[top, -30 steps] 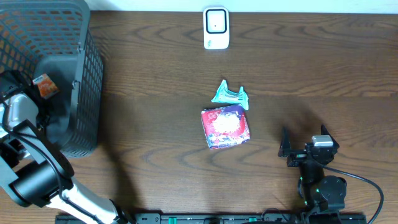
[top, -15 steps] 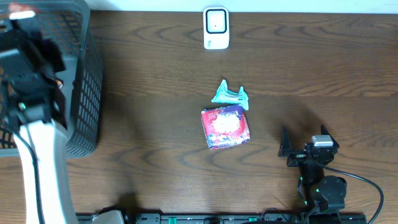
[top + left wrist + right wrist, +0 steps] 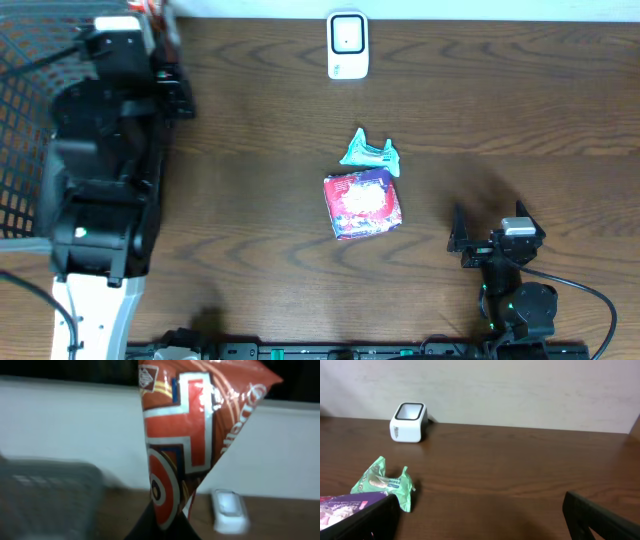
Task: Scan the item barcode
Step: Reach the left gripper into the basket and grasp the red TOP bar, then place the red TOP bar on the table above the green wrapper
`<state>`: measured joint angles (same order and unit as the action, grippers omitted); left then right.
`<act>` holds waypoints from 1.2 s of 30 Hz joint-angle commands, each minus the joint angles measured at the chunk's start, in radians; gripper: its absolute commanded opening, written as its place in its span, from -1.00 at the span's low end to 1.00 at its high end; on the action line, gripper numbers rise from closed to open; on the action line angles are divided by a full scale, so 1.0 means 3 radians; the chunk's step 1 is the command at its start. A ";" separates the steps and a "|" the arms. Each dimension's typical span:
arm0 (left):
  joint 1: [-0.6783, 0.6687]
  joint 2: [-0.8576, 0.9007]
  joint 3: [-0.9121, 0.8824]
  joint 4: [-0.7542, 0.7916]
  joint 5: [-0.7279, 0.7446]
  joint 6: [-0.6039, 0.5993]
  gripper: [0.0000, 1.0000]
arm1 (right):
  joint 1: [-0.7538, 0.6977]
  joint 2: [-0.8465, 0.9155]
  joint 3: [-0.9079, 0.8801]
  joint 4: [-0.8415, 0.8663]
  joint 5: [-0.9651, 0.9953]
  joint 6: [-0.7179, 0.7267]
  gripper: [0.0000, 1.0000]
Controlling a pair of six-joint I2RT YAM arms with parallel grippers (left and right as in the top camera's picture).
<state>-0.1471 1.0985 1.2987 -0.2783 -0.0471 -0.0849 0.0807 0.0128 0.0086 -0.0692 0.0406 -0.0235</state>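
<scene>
The left gripper (image 3: pixel 161 526) is closed tight on the red packet's (image 3: pixel 185 435) bottom corner. The right gripper (image 3: pixel 488 232) stands wide open over the brown table (image 3: pixel 250 150), with a white wall (image 3: pixel 65 435) behind.

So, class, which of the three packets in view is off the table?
The orange-red packet, pinched in the left pincer and held up in the air. The green packet and the purple packet both lie on the table.

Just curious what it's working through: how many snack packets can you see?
3: a green packet and a red-purple packet mid-table, and an orange-red packet in the left hand. The basket may hide more.
</scene>
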 commanded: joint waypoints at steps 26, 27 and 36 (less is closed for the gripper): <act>-0.1246 0.2017 0.0043 -0.0421 0.0043 -0.1188 0.29 | 0.0005 -0.0005 -0.0010 -0.0006 -0.0005 -0.0025 0.98; -0.1232 0.1979 0.0043 -0.0381 0.0043 -0.1066 0.29 | 0.0005 -0.0005 -0.0010 -0.0006 -0.0005 -0.0025 0.99; -0.0909 0.1188 0.0043 -0.0015 -0.1034 -0.0106 0.32 | 0.0005 -0.0005 -0.0010 -0.0006 -0.0005 -0.0025 0.99</act>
<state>-0.4652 1.5566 1.2991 -0.3096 -0.1444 -0.2531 0.0807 0.0128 0.0086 -0.0696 0.0406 -0.0231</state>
